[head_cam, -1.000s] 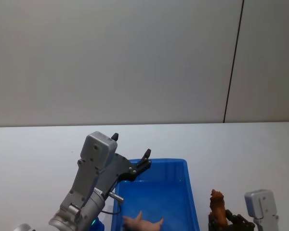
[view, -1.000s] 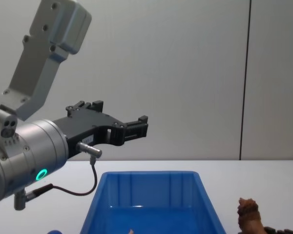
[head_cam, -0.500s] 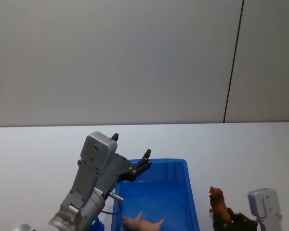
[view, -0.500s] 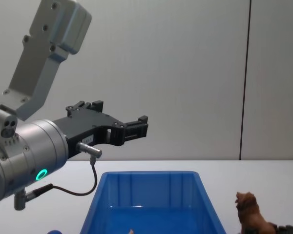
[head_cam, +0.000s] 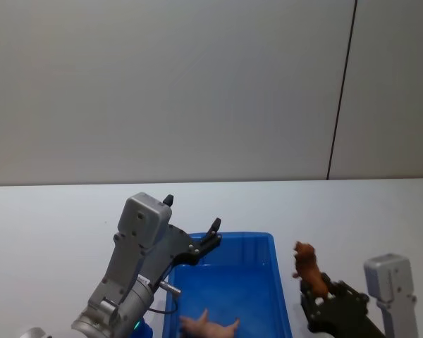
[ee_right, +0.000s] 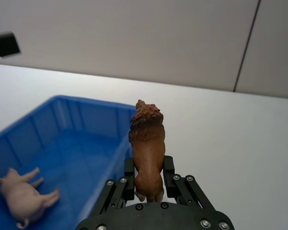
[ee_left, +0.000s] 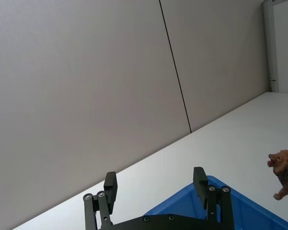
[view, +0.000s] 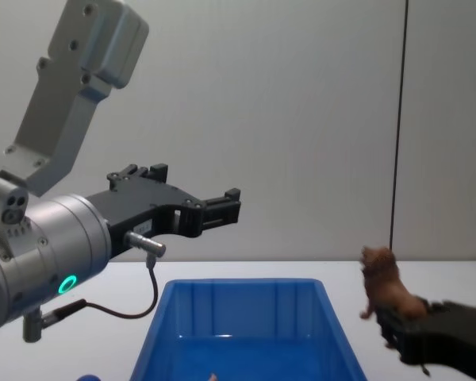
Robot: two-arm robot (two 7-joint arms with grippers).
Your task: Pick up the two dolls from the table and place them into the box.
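Note:
The reddish-brown maned doll (head_cam: pixel 307 264) is off the table, upright, with my right gripper (head_cam: pixel 317 299) shut on its body. It hangs just right of the blue box (head_cam: pixel 271 239); the right wrist view shows the doll (ee_right: pixel 148 143) beside the box's right rim. The pale pink doll (head_cam: pixel 210 326) lies on its side on the box floor, seen too as the pink doll (ee_right: pixel 24 196). My left gripper (head_cam: pixel 192 213) is open and holds nothing, raised above the box's far left part. In the chest view the brown doll (view: pixel 385 286) stands to the right of the box (view: pixel 246 282).
The white table (head_cam: pixel 352 211) spreads wide around the box, with a plain grey wall and a dark vertical seam (head_cam: pixel 342 91) behind. A dark blue rounded thing (view: pixel 86 377) peeks in at the bottom edge, left of the box.
My right gripper has risen with the brown doll and shifted left toward the box. The left arm and the pink doll have stayed put.

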